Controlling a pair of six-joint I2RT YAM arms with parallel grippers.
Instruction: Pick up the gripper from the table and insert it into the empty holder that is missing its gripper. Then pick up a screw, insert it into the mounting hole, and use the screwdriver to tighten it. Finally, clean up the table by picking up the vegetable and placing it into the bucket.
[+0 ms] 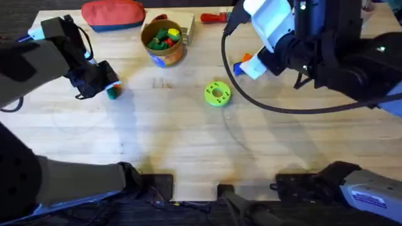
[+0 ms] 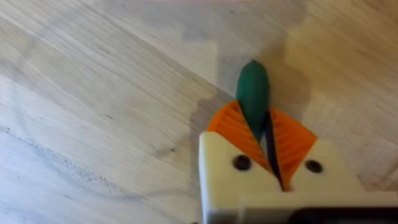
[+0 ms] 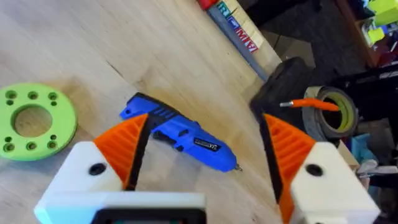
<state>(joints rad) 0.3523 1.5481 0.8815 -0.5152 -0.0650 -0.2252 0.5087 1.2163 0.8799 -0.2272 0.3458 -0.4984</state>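
My left gripper (image 1: 110,89) is at the table's left, shut on the vegetable (image 2: 253,93), a small dark green toy cucumber whose tip sticks out past the orange pads (image 2: 227,121). The vegetable (image 1: 113,94) is a green speck under that gripper in the overhead view. The bucket (image 1: 164,41), orange and blue with a yellow rim and coloured toys inside, stands at the back centre. My right gripper (image 3: 204,121) hangs open over the blue screwdriver (image 3: 186,137), which lies flat on the table between its fingers without touching them. The loose gripper piece, the holder and the screw are out of view.
A green disc with holes (image 1: 217,94) lies mid-table, to the left of the screwdriver (image 1: 240,68). A red pouch (image 1: 113,14) and a red-handled tool (image 1: 213,17) sit along the back edge. A tape roll (image 3: 333,109) lies beyond the table's edge.
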